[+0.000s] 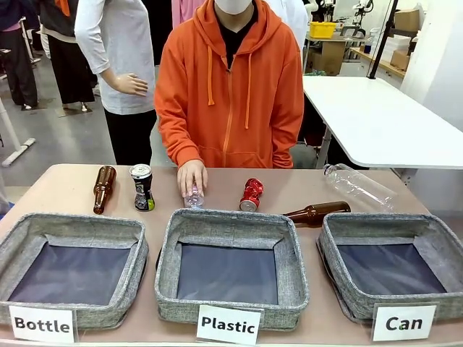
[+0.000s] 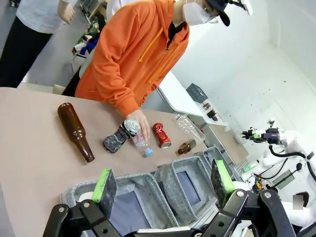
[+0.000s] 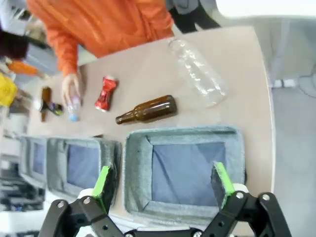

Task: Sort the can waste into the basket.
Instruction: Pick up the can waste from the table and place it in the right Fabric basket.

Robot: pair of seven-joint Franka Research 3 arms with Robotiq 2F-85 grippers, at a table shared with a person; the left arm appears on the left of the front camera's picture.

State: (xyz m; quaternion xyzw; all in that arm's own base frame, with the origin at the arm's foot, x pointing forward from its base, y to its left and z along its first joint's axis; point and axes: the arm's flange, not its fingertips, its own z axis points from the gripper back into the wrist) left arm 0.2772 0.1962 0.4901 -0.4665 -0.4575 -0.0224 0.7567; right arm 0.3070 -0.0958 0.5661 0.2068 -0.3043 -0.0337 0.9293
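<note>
Our left gripper point(image 2: 163, 181) hangs with its green-padded fingers spread wide above square grey woven-fabric baskets point(image 2: 143, 178). Beyond the fingertips we see the black-and-silver patterned metal can point(image 2: 118, 137) and the crushed shiny red metal can point(image 2: 161, 135) (a person's hand point(image 2: 141, 120) rests between them), both well apart from the gripper.

The person's hand point(image 1: 191, 176) covers most of a small clear bottle point(image 1: 194, 199). The basket point(image 1: 383, 225) at four o'clock runs off the edge.

Bright, even light; wrist views soft
</note>
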